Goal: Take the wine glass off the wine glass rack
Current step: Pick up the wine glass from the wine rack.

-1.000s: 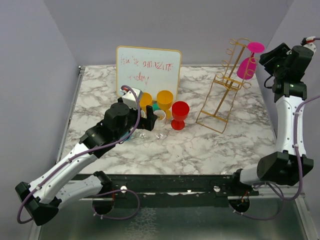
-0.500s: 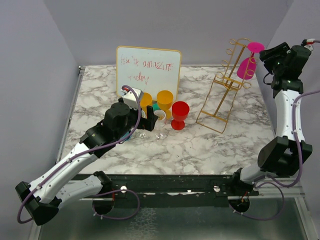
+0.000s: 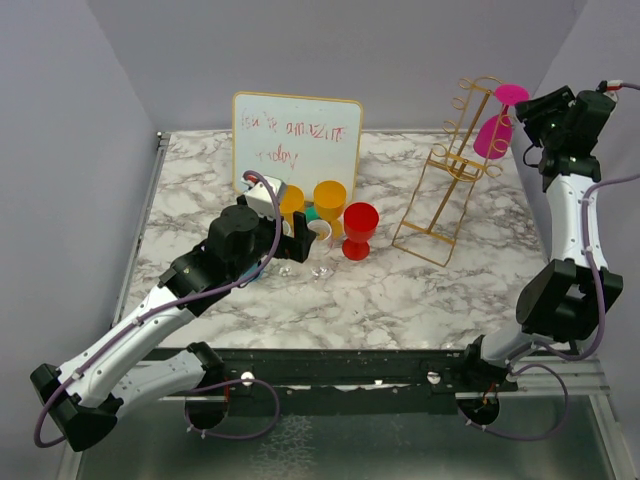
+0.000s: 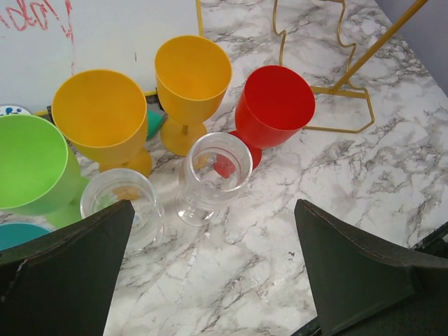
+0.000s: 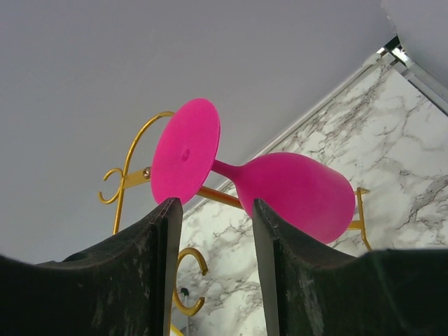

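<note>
A pink wine glass (image 3: 497, 127) hangs upside down from the top hook of the tall gold wire rack (image 3: 447, 175) at the back right. In the right wrist view the glass (image 5: 294, 190) lies just beyond my fingertips, foot (image 5: 185, 150) left, bowl right. My right gripper (image 3: 527, 115) is open beside the glass, its jaws either side of the stem line, not touching it. My left gripper (image 4: 213, 280) is open and empty, well above the table in front of a clear glass (image 4: 213, 171).
Two yellow cups (image 3: 329, 205), a red cup (image 3: 360, 230), a green cup (image 4: 28, 164) and two clear glasses stand mid-table by the left gripper. A whiteboard (image 3: 295, 140) stands behind them. Walls close in at the right and back.
My right arm has swung its wrist down and toward the rack, bringing the gripper closer to the pink glass. The left arm has not moved.
</note>
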`<state>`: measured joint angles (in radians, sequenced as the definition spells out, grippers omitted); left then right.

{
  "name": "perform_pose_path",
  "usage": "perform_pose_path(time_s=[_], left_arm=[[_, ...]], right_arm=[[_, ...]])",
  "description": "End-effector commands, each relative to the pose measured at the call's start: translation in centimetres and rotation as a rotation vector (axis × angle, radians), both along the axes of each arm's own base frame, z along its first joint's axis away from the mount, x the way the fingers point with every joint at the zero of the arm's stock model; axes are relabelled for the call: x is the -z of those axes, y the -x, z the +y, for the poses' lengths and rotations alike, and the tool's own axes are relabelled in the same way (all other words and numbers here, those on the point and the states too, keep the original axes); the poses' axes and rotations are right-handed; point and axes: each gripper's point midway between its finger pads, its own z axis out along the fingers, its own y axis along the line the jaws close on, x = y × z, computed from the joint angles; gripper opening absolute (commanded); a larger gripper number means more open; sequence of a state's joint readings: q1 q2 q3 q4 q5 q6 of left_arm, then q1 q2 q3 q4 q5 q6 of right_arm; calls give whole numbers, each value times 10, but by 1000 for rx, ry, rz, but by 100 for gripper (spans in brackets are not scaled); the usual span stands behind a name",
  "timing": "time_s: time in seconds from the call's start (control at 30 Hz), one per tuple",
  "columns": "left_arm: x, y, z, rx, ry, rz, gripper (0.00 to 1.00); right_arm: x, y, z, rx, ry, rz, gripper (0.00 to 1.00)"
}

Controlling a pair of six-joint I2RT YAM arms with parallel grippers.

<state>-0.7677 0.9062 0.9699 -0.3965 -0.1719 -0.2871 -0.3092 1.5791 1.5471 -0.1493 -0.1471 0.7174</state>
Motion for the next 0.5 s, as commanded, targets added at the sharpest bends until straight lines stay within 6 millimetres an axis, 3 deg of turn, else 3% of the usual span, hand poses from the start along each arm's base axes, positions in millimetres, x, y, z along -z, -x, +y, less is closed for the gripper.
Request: perform_pose_path(time_s=[0.0, 0.47], left_arm=[[-10, 2, -3, 25, 23, -25, 99], [-2, 4, -9, 45, 35, 10, 99]], right_arm=[[-15, -6, -2, -18, -3, -54, 49], [-16, -16, -1, -68, -72, -87, 43]])
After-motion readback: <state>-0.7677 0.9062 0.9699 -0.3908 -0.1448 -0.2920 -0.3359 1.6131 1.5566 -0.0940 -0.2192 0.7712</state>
